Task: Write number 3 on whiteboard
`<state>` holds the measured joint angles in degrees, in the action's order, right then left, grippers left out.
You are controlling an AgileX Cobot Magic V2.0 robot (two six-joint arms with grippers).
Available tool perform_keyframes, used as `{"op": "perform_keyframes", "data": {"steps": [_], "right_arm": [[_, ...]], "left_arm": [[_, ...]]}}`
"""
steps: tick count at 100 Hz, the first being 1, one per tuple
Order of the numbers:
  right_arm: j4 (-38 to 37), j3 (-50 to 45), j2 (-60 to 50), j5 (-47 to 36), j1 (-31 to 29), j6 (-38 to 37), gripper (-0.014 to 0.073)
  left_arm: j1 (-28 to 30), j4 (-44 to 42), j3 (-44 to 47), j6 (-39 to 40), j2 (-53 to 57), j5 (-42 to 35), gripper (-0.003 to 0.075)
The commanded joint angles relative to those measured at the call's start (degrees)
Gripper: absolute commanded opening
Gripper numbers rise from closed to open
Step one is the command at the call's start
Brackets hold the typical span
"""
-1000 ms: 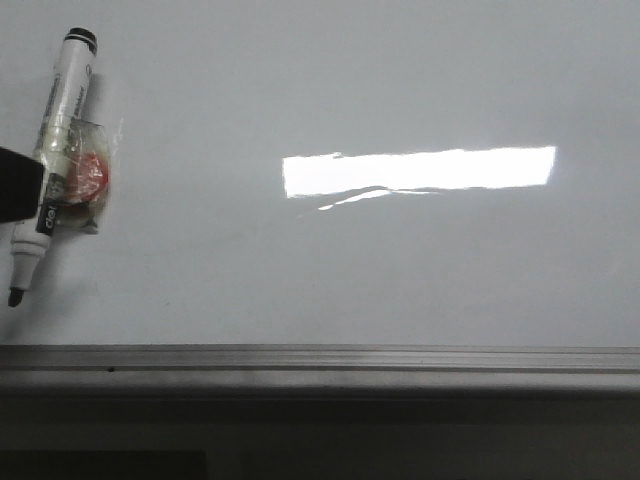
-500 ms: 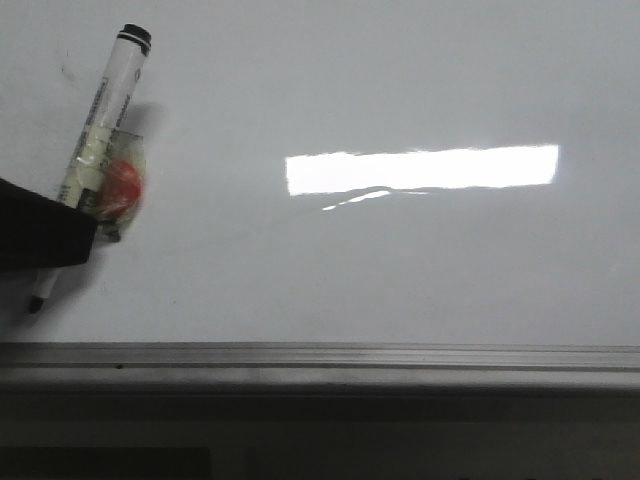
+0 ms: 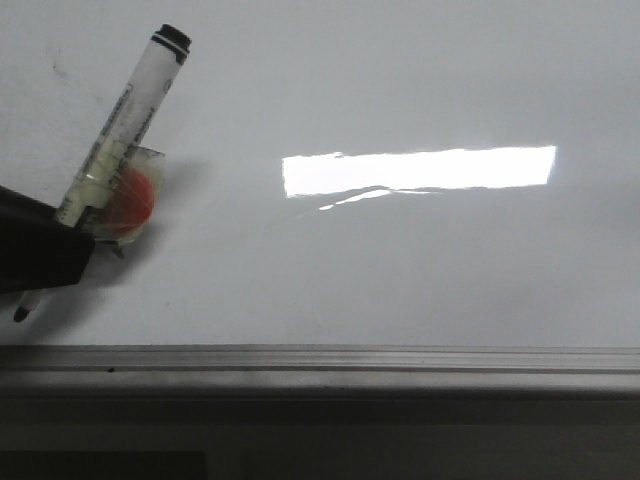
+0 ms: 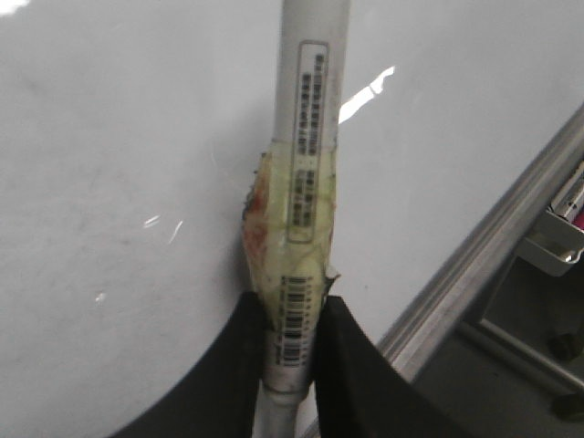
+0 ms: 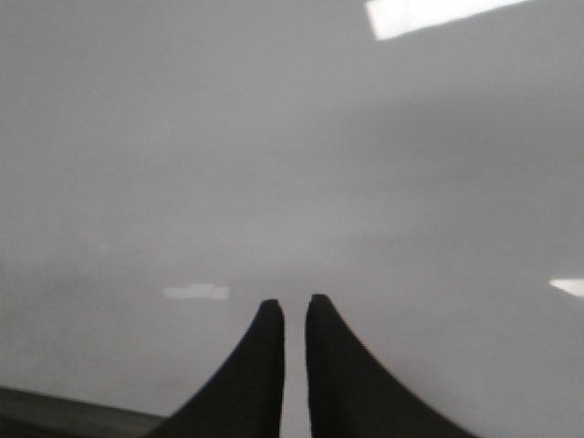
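Observation:
The whiteboard (image 3: 400, 270) is a glossy white-grey surface that fills the front view; no number 3 or other drawn line shows on it. My left gripper (image 3: 78, 228) is at the left edge, shut on a white marker pen (image 3: 125, 120). The pen leans with its black end cap up and to the right. Its dark tip (image 3: 20, 313) is at the board near the lower left. Clear tape with an orange-red blob (image 3: 130, 197) wraps the pen. In the left wrist view the black fingers (image 4: 351, 365) clamp the barcoded barrel (image 4: 310, 137). My right gripper (image 5: 294, 306) is shut and empty over the board (image 5: 274, 137).
The grey aluminium frame (image 3: 320, 358) runs along the board's near edge and also shows in the left wrist view (image 4: 493, 255). A bright rectangular light glare (image 3: 420, 170) lies right of centre. A grey bracket (image 4: 557, 242) sits beyond the frame.
The marker has tilted further, its cap end swinging to the right. The left gripper has come further into the front view from the left edge. No line has appeared.

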<state>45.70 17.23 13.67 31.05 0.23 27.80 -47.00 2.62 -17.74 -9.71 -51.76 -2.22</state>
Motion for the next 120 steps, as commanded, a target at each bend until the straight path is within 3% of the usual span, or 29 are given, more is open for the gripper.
{"op": "perform_keyframes", "data": {"steps": [1,32,50,73,120], "right_arm": [[10.33,2.78,2.57,-1.4,2.83,11.85,0.004],[12.02,8.76,12.84,-3.34,16.34,23.5,0.0057],[11.78,12.81,22.32,-5.17,25.66,27.66,0.0148],[10.84,20.21,33.72,-6.77,37.81,31.91,0.0308],[10.79,33.19,53.14,-6.98,47.92,31.91,0.0311]], "left_arm": [[-1.46,-4.43,-1.35,0.0,0.68,-4.67,-0.002],[-3.63,-10.74,-1.35,0.0,0.68,-13.55,-0.002],[-3.63,-12.04,-1.35,0.0,0.68,-13.66,-0.002],[-3.63,-23.59,-1.35,0.0,0.68,-13.66,-0.002],[-3.63,-24.93,-1.35,0.0,0.68,-13.66,-0.002]]}}
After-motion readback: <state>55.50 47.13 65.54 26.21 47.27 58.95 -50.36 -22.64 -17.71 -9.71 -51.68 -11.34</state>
